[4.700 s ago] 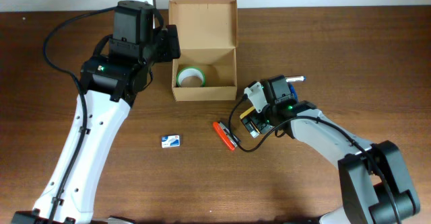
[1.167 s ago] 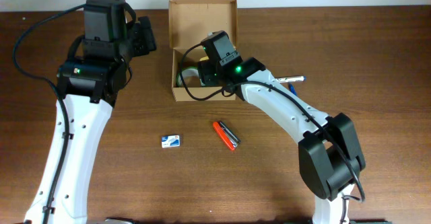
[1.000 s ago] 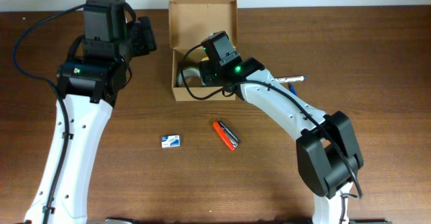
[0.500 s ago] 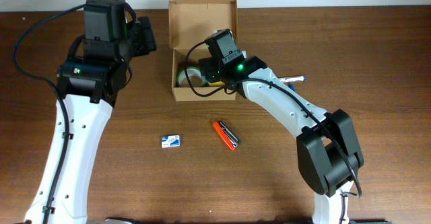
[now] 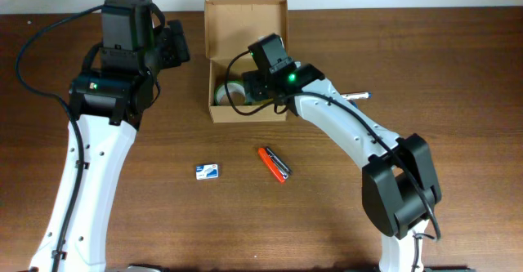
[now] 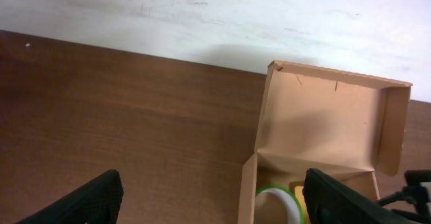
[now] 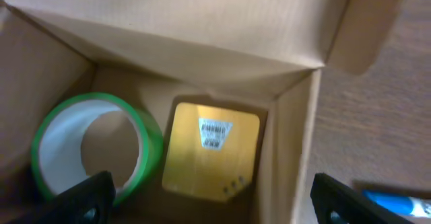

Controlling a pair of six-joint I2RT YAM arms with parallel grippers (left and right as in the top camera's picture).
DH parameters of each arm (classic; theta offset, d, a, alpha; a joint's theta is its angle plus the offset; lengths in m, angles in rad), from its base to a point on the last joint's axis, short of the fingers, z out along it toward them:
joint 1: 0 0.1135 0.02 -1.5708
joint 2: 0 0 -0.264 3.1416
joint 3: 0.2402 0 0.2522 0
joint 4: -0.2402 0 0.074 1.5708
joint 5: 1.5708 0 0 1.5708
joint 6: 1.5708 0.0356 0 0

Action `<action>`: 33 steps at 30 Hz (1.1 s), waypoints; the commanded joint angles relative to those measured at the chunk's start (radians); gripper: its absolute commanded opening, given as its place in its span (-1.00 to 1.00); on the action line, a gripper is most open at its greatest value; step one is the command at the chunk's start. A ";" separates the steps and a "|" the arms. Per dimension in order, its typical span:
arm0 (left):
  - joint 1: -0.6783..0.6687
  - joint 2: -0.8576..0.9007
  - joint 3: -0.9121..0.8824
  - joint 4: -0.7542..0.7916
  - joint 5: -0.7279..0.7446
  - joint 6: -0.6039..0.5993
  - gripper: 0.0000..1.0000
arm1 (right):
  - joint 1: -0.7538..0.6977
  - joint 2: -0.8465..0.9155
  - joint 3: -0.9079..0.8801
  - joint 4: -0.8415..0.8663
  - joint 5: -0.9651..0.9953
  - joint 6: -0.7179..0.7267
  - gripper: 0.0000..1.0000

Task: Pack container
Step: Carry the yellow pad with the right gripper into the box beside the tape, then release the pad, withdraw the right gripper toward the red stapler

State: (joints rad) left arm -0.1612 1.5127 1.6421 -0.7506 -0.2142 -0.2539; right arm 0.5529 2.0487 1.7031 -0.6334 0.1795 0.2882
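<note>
Brown wood table (image 5: 458, 141), matte and flat; white wall (image 6: 202, 15) behind. Container (image 5: 233, 114) at far centre, flap lid open. Probably light, with thin corrugated walls that crush easily; best pinched on a side wall, or pushed at the flap. Right gripper (image 7: 209, 200) over the box, left gripper (image 6: 215, 204) off to its left: each spread wide, empty. Inside, green tape roll (image 7: 153, 153) beside yellow cube (image 7: 212, 150). Nearer, well apart on bare wood: red-and-grey sticks (image 5: 274, 163), small packet (image 5: 207, 171).

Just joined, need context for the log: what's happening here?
Packing in progress. The right gripper hangs open over the open container, where a yellow cube lies beside a green tape roll. The left gripper is open and empty, off to the container's left. Two stick-shaped items, a small blue-and-white item and a blue pen lie outside on the table.
</note>
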 commanded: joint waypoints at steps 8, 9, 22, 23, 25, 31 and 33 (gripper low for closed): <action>0.005 -0.023 0.016 -0.003 -0.007 0.005 0.72 | -0.006 -0.145 0.104 -0.157 0.013 0.009 0.89; 0.005 -0.023 0.016 -0.005 -0.008 0.005 0.71 | -0.006 -0.151 0.104 -0.169 0.013 0.009 0.89; 0.005 -0.023 0.016 -0.043 -0.007 0.005 0.72 | -0.092 -0.169 0.101 -0.324 -0.017 0.009 0.89; 0.005 -0.021 0.014 -0.047 -0.007 0.005 0.71 | -0.104 -0.167 0.101 -0.325 -0.026 0.009 0.89; 0.005 -0.016 0.009 -0.052 -0.007 0.005 0.71 | -0.124 -0.164 0.101 -0.328 -0.047 0.009 0.89; 0.005 0.042 0.000 -0.080 0.088 -0.004 0.70 | -0.175 -0.161 0.101 -0.335 -0.098 0.008 0.89; 0.005 0.068 -0.007 -0.080 0.116 -0.017 0.71 | -0.177 -0.161 0.100 -0.336 -0.099 0.004 0.89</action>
State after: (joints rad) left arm -0.1612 1.5349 1.6421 -0.8272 -0.1654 -0.2546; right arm 0.3820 1.8988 1.7897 -0.9672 0.1101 0.2882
